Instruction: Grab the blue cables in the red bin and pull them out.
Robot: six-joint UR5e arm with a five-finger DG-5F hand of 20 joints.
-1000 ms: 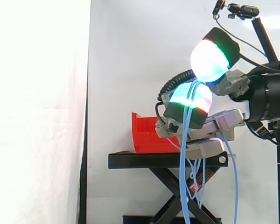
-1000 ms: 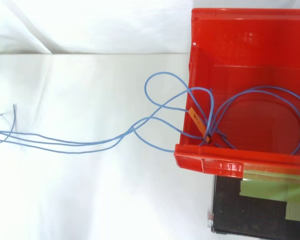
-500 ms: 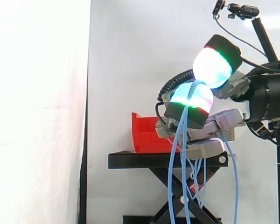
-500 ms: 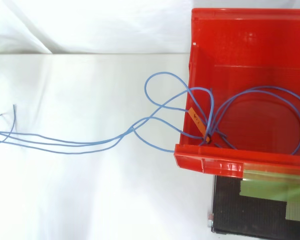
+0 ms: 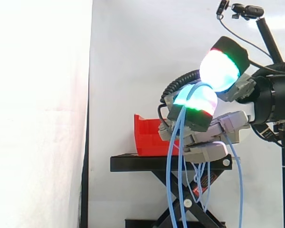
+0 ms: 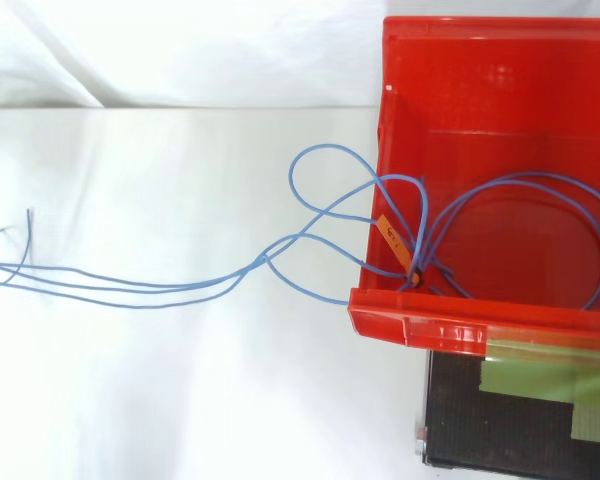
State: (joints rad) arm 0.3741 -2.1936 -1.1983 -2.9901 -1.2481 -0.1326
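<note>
In the side view my hand (image 5: 213, 130) hovers to the right of the red bin (image 5: 148, 138), above the right end of the black stand (image 5: 156, 163). Thin blue cables (image 5: 179, 180) come out between two glowing fingertips (image 5: 195, 100), drape over the lower one and hang down past the stand in long bowed strands. The hand is shut on them. From above, the blue cables (image 6: 180, 290) loop inside the red bin (image 6: 500, 60), cross its left wall beside an orange tag (image 6: 385, 228) and trail left over the white cloth.
The black scissor stand (image 6: 510, 425) carries the bin and shows below it in the top view. A camera on a black arm (image 5: 244, 10) stands at the upper right of the side view. White curtain (image 5: 38, 114) hangs behind and to the left.
The upper glowing pad has shifted to the right. The hanging strands have swung out and now bow to the left. The cables seen from above have hardly moved.
</note>
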